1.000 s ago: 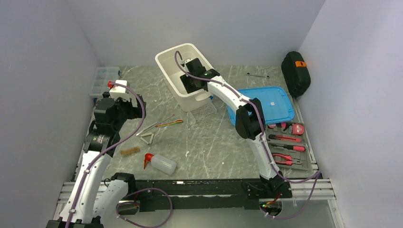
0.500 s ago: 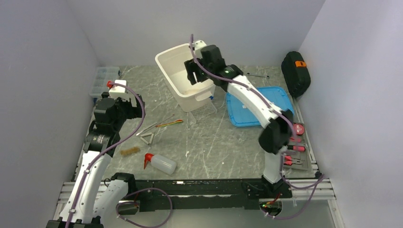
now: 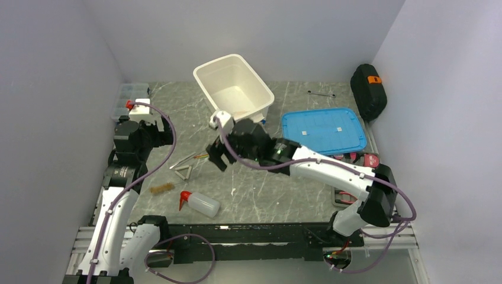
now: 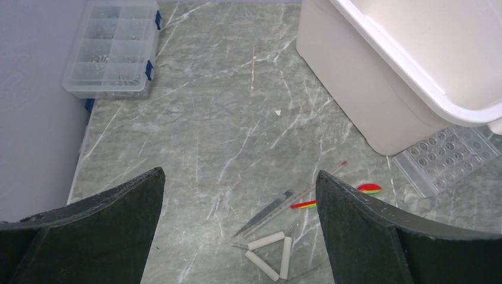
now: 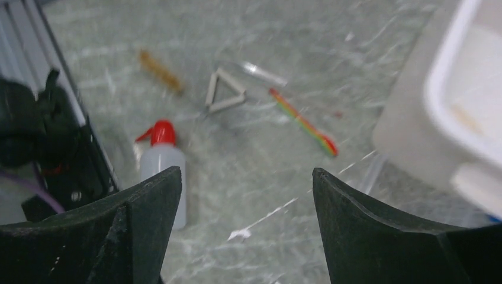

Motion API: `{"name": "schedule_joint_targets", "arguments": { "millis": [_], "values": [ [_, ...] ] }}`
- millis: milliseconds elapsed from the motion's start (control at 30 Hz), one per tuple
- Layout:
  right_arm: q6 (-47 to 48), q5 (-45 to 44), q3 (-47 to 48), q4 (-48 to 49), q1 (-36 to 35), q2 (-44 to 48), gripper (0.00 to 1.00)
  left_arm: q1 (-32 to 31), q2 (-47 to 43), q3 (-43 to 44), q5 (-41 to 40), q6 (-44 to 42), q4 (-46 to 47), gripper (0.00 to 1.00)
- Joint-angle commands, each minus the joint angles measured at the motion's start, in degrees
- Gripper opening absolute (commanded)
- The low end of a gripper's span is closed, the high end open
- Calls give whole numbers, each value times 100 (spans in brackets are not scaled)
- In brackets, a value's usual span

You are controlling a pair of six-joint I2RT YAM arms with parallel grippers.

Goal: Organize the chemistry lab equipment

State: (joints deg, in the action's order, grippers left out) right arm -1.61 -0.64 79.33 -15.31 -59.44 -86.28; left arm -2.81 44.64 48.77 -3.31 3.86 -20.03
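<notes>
Lab equipment (image 3: 183, 167) is lying loose on the grey marbled table (image 3: 266, 189), most of it on the left half in front of the arms. Nearest the front edge, the bottle (image 3: 205, 205) is lying on its side with its red nozzle pointing left, and the brush (image 3: 161, 188) is lying just left of it, apart from it. Beyond those, the triangle (image 4: 266, 241) is lying flat, with a grey pointed tool (image 4: 263, 214) and a striped stick (image 4: 334, 197) just past it, all close together. The rack (image 4: 450, 157) is lying flat right beside the near base of the white bin (image 3: 234, 86), which is standing at the back of the table. The right gripper (image 5: 245, 171) is hanging over the middle of the table, above the stick and triangle, its fingers (image 5: 148, 207) spread wide and grasping nothing; its wrist view is blurring. The left gripper (image 4: 238, 174) is hovering over the left side, likewise released and empty, looking down at bare table with the triangle near its lower edge. An organizer (image 4: 112, 50) is sitting in the far left corner against the wall, a blue lid (image 3: 322, 130) is lying flat to the right of the bin, and a black case (image 3: 368, 92) is standing at the far right.
</notes>
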Motion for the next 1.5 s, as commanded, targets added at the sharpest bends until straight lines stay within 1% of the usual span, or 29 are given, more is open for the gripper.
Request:
{"name": "schedule_joint_targets", "arguments": {
  "millis": [0, 133, 233, 500, 633, 967, 1467],
  "values": [
    [-271, -212, -694, 612, -416, 25, 83, 30, -8, 28, -184, -32, 120, 99],
    [-425, -439, -857, 705, -842, -392, 84, 101, 16, 1, -101, 13, 162, 99],
    [-422, -449, -856, 830, -1054, -738, 84, 107, 19, 6, -86, 21, 154, 99],
    [-246, -594, -394, 780, -1388, -1738, 84, 107, -25, 9, -83, 19, 144, 99],
    [-239, -605, -196, 724, -1469, -2091, 84, 105, -37, 7, -69, 19, 144, 99],
    [-246, -508, -25, 620, -1534, -2495, 84, 106, -33, 4, -22, 36, 150, 99],
    [-316, -379, 92, 478, -1572, -2840, 76, 101, -12, -4, 29, 53, 171, 99]
  ]
}}
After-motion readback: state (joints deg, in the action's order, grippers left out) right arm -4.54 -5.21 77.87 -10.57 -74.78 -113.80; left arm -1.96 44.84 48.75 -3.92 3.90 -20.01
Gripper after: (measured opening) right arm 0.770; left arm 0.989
